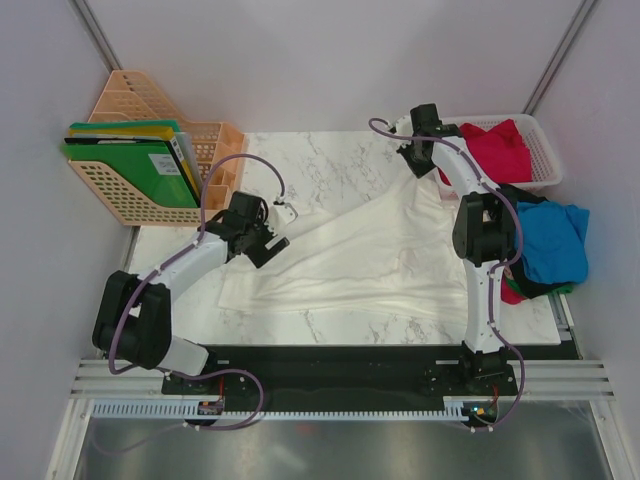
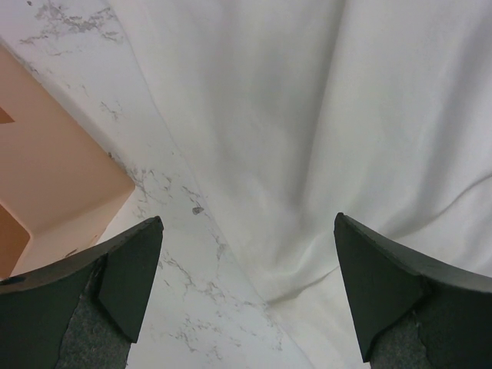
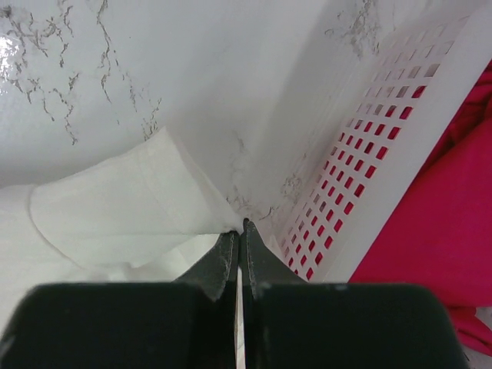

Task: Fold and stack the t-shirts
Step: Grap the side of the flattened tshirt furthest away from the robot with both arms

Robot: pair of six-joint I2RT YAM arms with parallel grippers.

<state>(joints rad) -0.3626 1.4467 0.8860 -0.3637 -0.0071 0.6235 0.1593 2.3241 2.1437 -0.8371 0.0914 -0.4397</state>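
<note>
A large white t-shirt (image 1: 370, 250) lies spread and wrinkled on the marble table (image 1: 330, 160). My right gripper (image 1: 420, 165) is at its far right corner, beside the basket. In the right wrist view that gripper (image 3: 241, 227) is shut, pinching the edge of the white t-shirt (image 3: 115, 207) at the fingertips. My left gripper (image 1: 275, 228) hovers over the shirt's left edge. It is open (image 2: 247, 219), with the white t-shirt (image 2: 307, 115) and bare marble below and nothing between the fingers. A red t-shirt (image 1: 495, 150) fills the basket. A blue t-shirt (image 1: 550, 240) lies heaped at the right edge.
A white mesh basket (image 1: 545, 150) stands at the back right, its wall (image 3: 369, 154) close to my right fingers. A peach rack (image 1: 150, 150) with green folders (image 1: 130, 165) stands at the back left, its corner (image 2: 46, 177) near my left gripper. Dark cloth (image 1: 530, 285) lies under the blue heap.
</note>
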